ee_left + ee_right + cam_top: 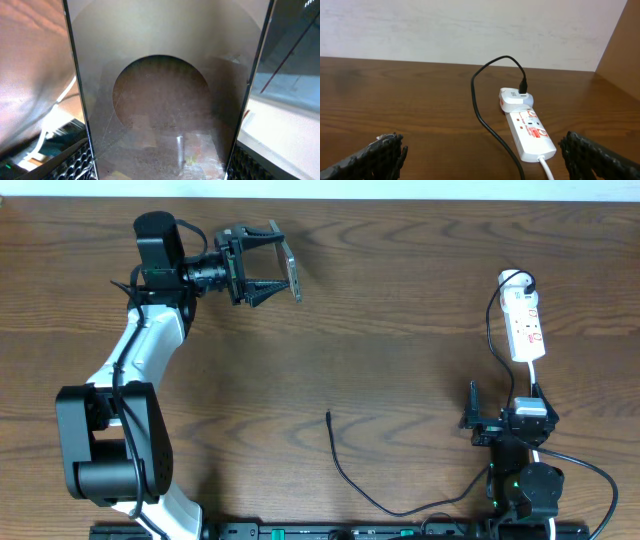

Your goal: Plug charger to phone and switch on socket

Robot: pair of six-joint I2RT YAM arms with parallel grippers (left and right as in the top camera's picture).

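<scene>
While left gripper [281, 262] clamps the phone [294, 275] across its width, right gripper [482, 152] gapes wide; touches nothing.

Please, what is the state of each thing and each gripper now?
phone: held by left gripper, charger not plugged in
left gripper: shut on phone
charger: tip lying loose on table
socket: adapter plugged in; switch unreadable
right gripper: open, empty

Bare table [400, 330] lies between the charger [340, 465] tip and the socket [526, 330].
</scene>
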